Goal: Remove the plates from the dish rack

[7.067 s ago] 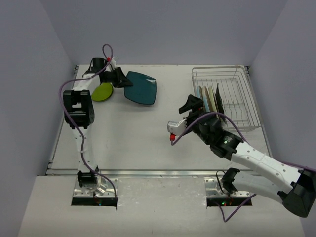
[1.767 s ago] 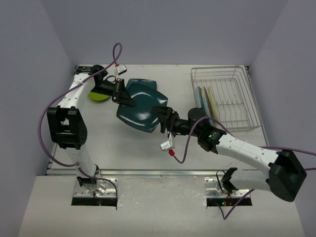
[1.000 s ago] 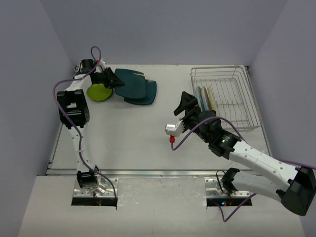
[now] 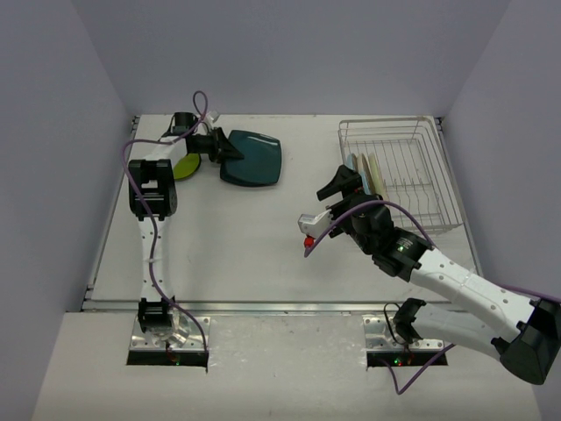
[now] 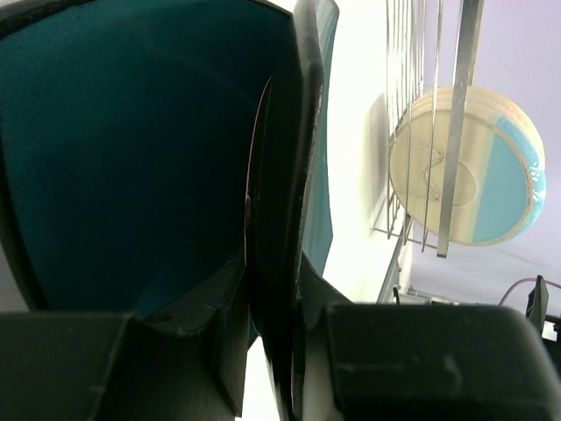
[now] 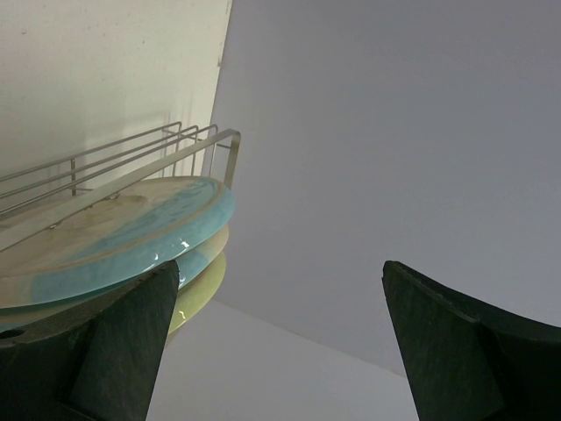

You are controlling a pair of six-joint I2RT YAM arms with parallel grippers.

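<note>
1. My left gripper [image 4: 221, 147] is clenched on the rim of a dark teal rounded-square plate [image 4: 254, 158], at the far left of the white table [image 4: 237, 246].
2. In my left wrist view, the teal face fills the left half of the picture. The plate's thin edge is pinched between my black fingers [image 5: 289, 175].
3. I cannot tell whether this plate rests fully on the table.
4. A small lime-green plate [image 4: 186, 165] lies flat just beside the teal one, partly hidden by my left arm.
5. The silver wire dish rack [image 4: 421, 145] stands at the far right of the table, well apart from the teal plate.
6. Several plates stand on edge at the rack's left end. A cream-and-light-blue plate [image 6: 114, 232] is nearest my right wrist camera, with a pale cream plate [image 6: 200, 294] touching it behind.
7. My right gripper [image 4: 336, 193] is released, with its jaws spread wide and nothing between them. It hovers just left of the rack, close to those plates but apart from them.
</note>
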